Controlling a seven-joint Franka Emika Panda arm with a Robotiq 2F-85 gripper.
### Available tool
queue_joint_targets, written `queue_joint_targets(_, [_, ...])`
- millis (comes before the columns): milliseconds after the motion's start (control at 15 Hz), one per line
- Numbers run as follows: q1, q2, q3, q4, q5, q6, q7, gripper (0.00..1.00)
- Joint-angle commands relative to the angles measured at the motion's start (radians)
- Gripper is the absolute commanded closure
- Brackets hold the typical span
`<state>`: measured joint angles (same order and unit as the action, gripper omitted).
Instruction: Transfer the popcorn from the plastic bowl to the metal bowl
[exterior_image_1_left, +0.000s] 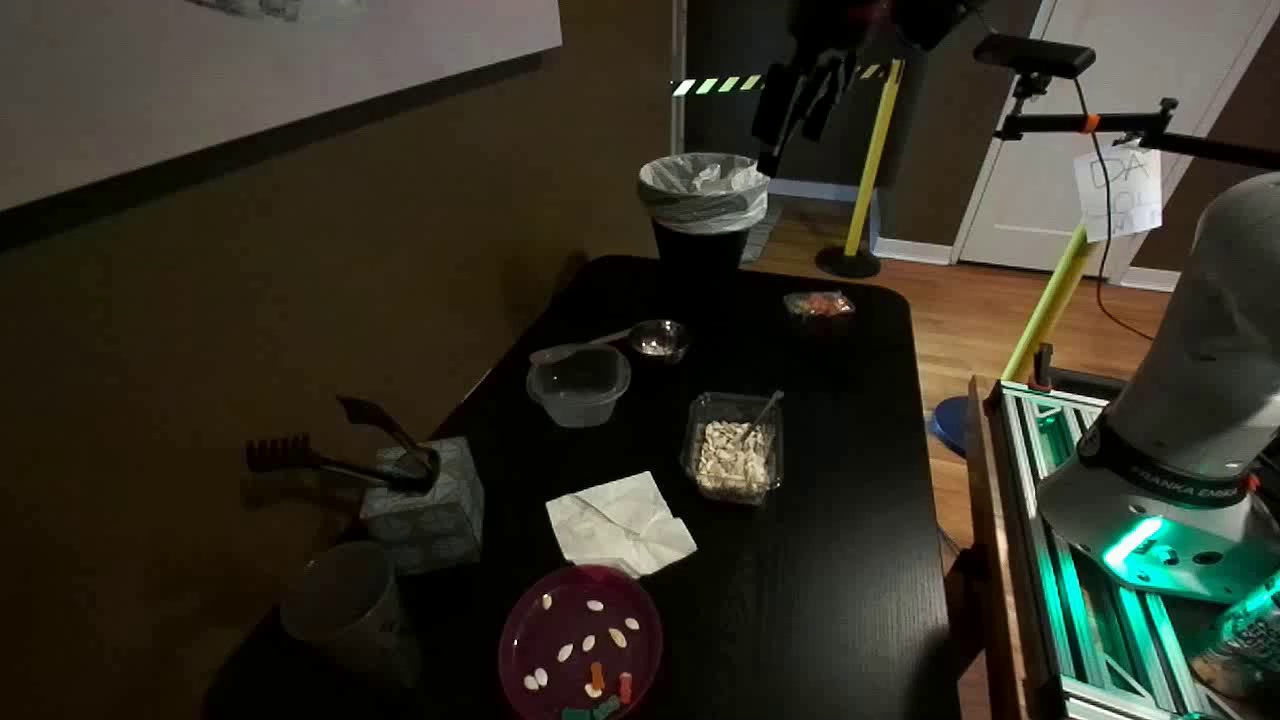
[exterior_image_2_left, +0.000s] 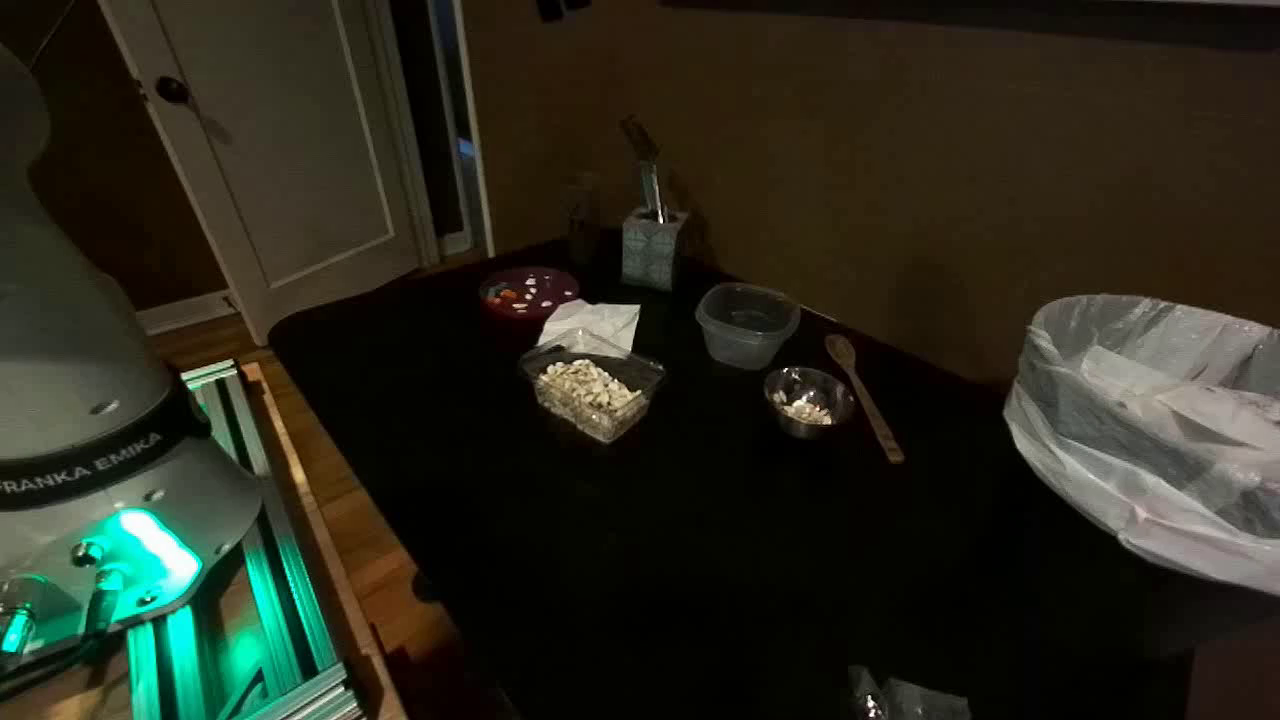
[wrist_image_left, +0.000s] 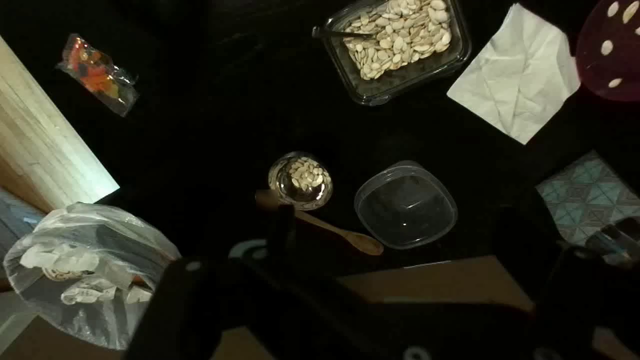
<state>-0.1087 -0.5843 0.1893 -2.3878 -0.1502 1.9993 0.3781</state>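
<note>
A clear plastic bowl (wrist_image_left: 406, 212) stands on the black table with no contents visible; it shows in both exterior views (exterior_image_1_left: 578, 390) (exterior_image_2_left: 748, 328). A small shiny metal bowl (wrist_image_left: 320, 197) beside it holds some pale flat seeds (wrist_image_left: 306, 173); it also shows in both exterior views (exterior_image_1_left: 660, 350) (exterior_image_2_left: 812, 420). No popcorn is recognisable. A clear tray (wrist_image_left: 372, 97) holds many pale seeds (wrist_image_left: 400, 37) and a thin utensil. My gripper (wrist_image_left: 397, 212) is high above the table, fingers wide apart with nothing between them. It is dark at the top of an exterior view (exterior_image_1_left: 797, 135).
A wooden spoon (wrist_image_left: 345, 235) lies beside both bowls. A white napkin (wrist_image_left: 520, 75), a purple plate (wrist_image_left: 595, 65) with seeds, a tissue box (wrist_image_left: 585, 195) holding utensils, and a candy packet (wrist_image_left: 97, 75) are on the table. A lined trash bin (wrist_image_left: 115, 320) stands at the table's end, near the wall.
</note>
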Motion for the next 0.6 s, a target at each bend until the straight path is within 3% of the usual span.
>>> queue_joint_targets(0, [0.019,0.003,-0.016,0.002,-0.011,-0.003,0.008,0.0])
queue_joint_targets(467, [0.019,0.003,-0.016,0.002,-0.011,-0.003,0.008,0.0])
queue_joint_targets(533, [0.028,0.024,-0.043,0.014,0.028,-0.021,-0.02,0.0])
